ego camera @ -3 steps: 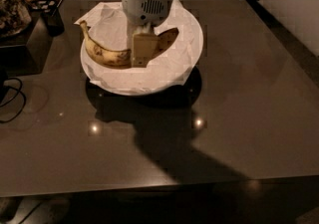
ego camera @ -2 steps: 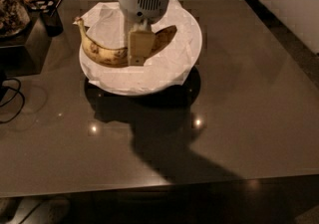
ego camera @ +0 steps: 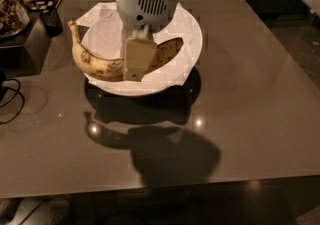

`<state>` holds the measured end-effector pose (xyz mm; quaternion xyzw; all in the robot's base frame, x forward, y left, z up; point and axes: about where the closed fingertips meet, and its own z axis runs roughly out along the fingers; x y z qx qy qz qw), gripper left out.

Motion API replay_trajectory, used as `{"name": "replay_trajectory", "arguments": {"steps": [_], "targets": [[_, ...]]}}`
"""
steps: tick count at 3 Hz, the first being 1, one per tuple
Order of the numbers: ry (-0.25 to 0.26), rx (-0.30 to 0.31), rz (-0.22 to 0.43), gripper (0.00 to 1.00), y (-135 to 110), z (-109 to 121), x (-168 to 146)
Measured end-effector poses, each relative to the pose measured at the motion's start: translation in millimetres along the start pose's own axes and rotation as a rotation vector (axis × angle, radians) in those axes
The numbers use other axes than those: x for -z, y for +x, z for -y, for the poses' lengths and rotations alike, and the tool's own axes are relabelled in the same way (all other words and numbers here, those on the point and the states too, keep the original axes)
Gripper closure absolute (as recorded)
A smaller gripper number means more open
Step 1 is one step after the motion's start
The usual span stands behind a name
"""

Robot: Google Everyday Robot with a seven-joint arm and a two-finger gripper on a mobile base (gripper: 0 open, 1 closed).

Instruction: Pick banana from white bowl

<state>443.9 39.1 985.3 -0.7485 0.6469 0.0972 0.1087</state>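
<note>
Because the banana (ego camera: 95, 64) curves right across the white bowl (ego camera: 192, 24), the gripper (ego camera: 135, 68) hangs slightly tilted over its middle, near the far edge of the bench (ego camera: 250, 119), left of centre. One pale finger (ego camera: 139, 54) shows in front of the fruit, which runs behind it, so the jaws look clamped narrowly on the banana. Its stem end sticks out past the bowl's left rim. Crumpled paper (ego camera: 107, 34) lines the bowl. A dark box (ego camera: 20, 44) sits at the far left corner and a cable (ego camera: 12, 99) loops at the left edge. Neither seems likely to block a straight lift.
</note>
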Motion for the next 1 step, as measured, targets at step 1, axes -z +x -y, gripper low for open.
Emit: {"name": "replay_trajectory", "arguments": {"steps": [1], "targets": [[0.024,0.003,0.018,1.00,-5.2,5.9,0.6]]}}
